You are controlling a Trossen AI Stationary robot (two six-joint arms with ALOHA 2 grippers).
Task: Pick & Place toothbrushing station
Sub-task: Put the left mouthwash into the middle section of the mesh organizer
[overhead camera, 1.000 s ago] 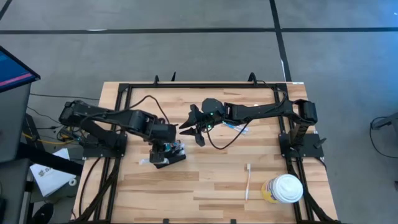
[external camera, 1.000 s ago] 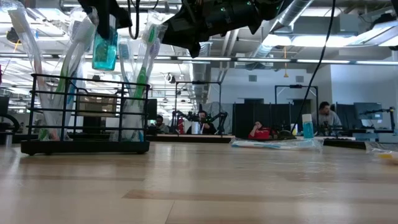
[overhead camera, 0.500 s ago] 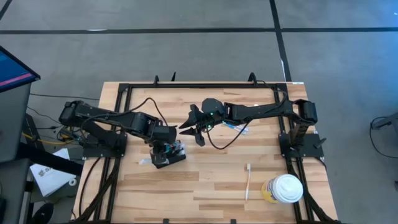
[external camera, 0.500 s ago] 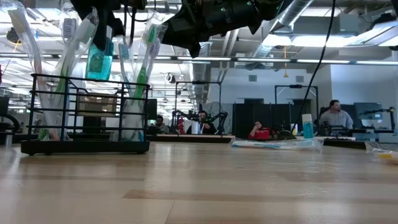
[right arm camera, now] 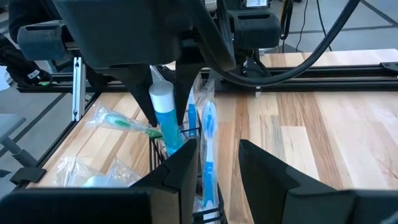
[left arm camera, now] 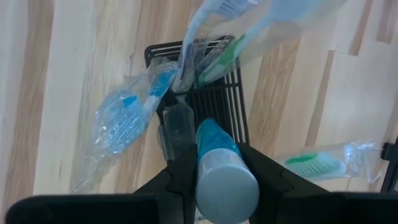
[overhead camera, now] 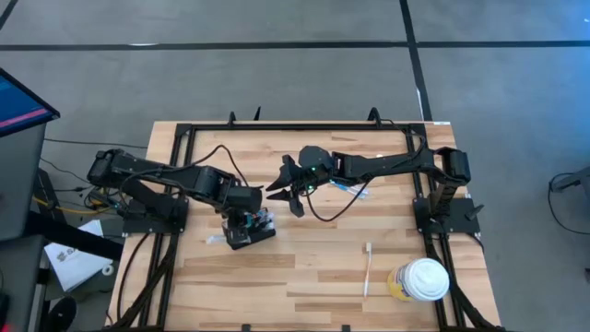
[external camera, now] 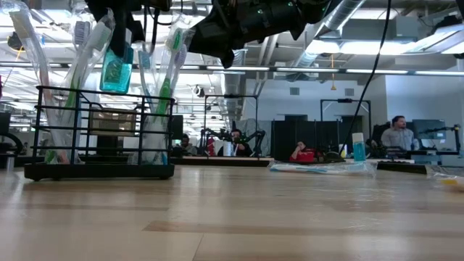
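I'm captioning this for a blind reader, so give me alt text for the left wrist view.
The left hand grips a small teal bottle with a grey cap directly above the black wire holder on the wooden table. Wrapped toothbrushes stick out of the holder.

You look across a light wooden desk into an open workspace: ceiling strip lights, exposed ducts, dark monitors, seated people. Around the desk lies grey floor.
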